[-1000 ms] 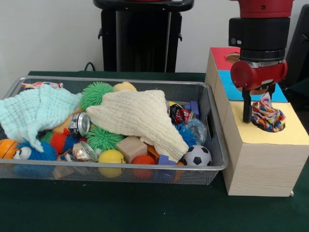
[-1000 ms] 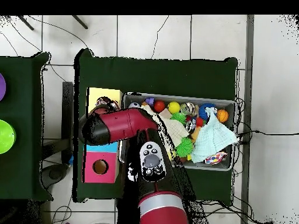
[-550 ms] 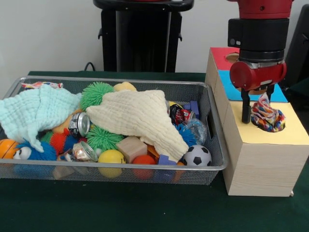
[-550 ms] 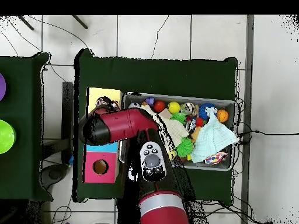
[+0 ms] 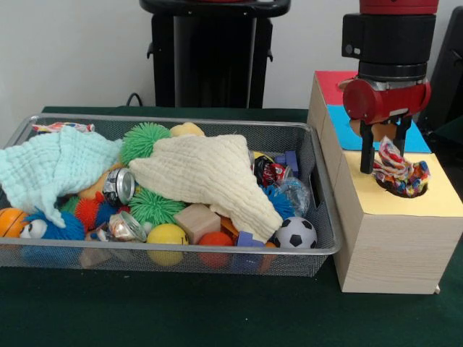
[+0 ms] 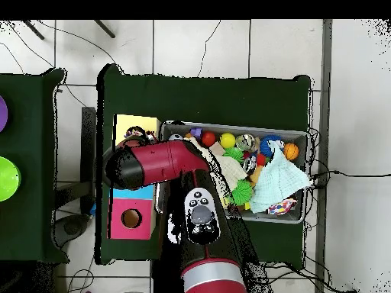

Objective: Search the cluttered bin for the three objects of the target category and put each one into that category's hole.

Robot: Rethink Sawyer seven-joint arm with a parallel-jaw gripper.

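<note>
1. Wire mesh bin, left and centre of the front view, on the dark green tabletop; filled with clutter.
2. Mint green cloth, far left in the bin, draped over other items.
3. Orange ball, lower left corner of the bin.
4. Crushed silver can, left of centre, beside a green spiky ball.
5. Cream cloth, centre, spread across the pile.
6. Wooden cube and yellow ball, along the front wall.
7. Small soccer ball, front right corner of the bin.
8. Wooden sorting box, right of the bin; top panels red, blue, yellow.
9. Multicoloured patterned cloth, bunched in the hole of the yellow panel, part standing above the rim.
10. Gripper, upper right, directly over that hole; fingers spread, one dark finger left of the cloth, nothing clamped.
</note>
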